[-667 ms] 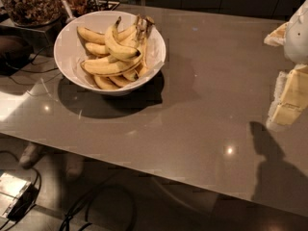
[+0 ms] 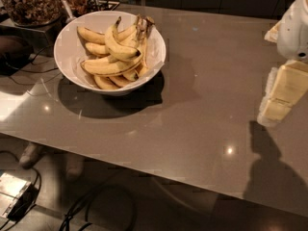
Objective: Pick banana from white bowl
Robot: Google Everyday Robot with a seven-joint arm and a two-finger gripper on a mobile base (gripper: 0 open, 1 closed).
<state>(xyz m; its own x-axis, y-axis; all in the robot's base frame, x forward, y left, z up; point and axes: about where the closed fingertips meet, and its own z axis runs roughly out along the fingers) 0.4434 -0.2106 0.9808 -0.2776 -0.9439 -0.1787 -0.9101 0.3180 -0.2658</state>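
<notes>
Gripper: the cream-coloured gripper hangs below the white arm at the right edge of the camera view, over the right part of the table.
Gripper state: nothing shows in its hold; how far open it is cannot be made out.
Change in gripper: next to none since the earlier frame; it sits at much the same spot and the same tilt.
Shadow: a dark shadow lies on the table just below the gripper and nearer the camera, much as before.
White bowl: the white bowl stands well apart from the gripper, far to its left in the view and a little farther back. It has not shifted.
Banana: the banana lies on top of the pile inside the white bowl, curved, with its dark stem end pointing up toward the far rim, well apart from the gripper. It lies as it did earlier.
Bunch: other bananas fill the bowl under and beside it, their brown stems meeting on the bowl's side nearer the gripper.
Table: the grey glossy table stretches bare between gripper and bowl.
Jar: a dark glass jar of brown bits stands beyond the bowl, farthest from the gripper.
Cables: black cables lie on the floor beneath the table's near edge, unchanged.
</notes>
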